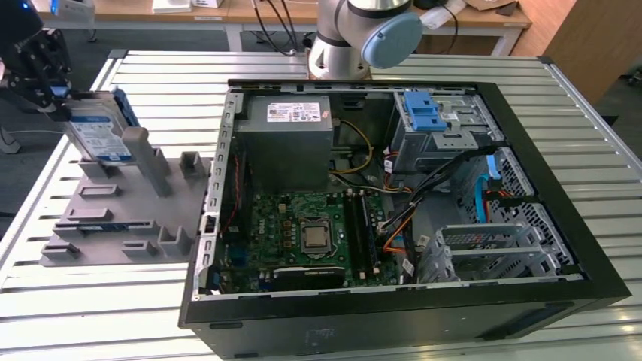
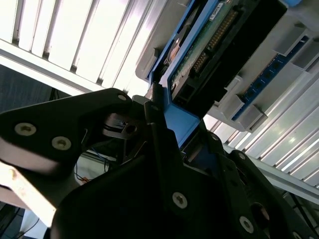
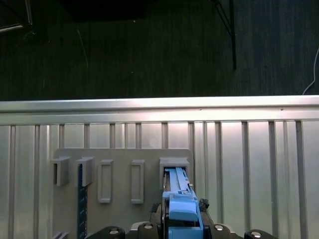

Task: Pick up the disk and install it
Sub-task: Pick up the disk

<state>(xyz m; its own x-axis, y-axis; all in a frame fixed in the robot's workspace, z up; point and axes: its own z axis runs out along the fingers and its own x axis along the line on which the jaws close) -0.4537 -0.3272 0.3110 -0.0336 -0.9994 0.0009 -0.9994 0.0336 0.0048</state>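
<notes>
The disk point(image 1: 101, 132) stands on edge, slightly tilted, at the far corner slot of a grey holder rack point(image 1: 110, 218) on the exterior view's left; whether its lower end sits in the slot or just above it cannot be told. The gripper point(image 1: 57, 96) reaches down onto its top edge, jaws closed narrowly on the blue bracket, as the second wrist view shows point(image 2: 164, 117). The arm's base point(image 1: 346, 41) stands at the slatted metal table's point(image 1: 150, 71) far side, behind the open computer case point(image 1: 522, 188), well apart from the disk
</notes>
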